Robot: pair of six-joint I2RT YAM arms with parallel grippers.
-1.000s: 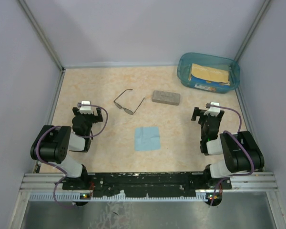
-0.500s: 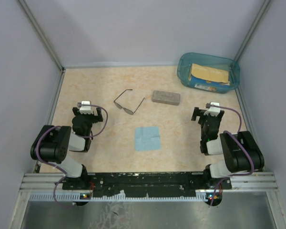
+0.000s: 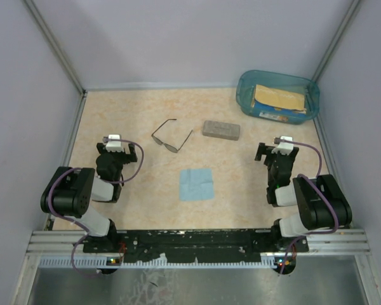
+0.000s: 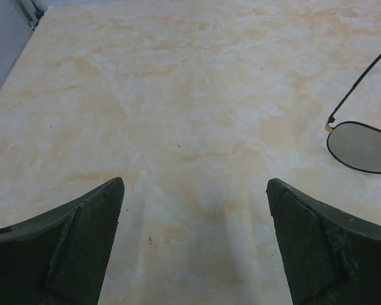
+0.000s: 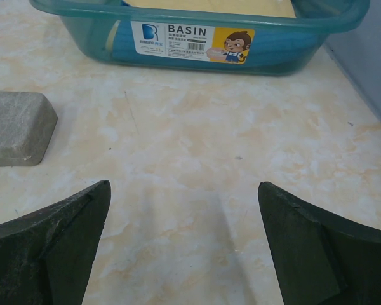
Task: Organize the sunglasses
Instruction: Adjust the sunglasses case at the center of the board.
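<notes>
The sunglasses (image 3: pixel 171 136) lie unfolded on the table left of centre, thin dark wire frame with slim temple arms; one lens and a temple show at the right edge of the left wrist view (image 4: pixel 362 143). My left gripper (image 3: pixel 114 141) rests low at the left, open, with bare table between its fingers (image 4: pixel 193 190). My right gripper (image 3: pixel 280 145) sits at the right, open too, nothing between its fingers (image 5: pixel 184 190). Both grippers are well apart from the sunglasses.
A grey rectangular case (image 3: pixel 221 129) lies right of the sunglasses, its end visible in the right wrist view (image 5: pixel 16 127). A light blue cloth (image 3: pixel 197 184) lies near centre. A teal basin (image 3: pixel 277 95) holding a yellow packet stands at the back right (image 5: pixel 197 38). Walls enclose the table.
</notes>
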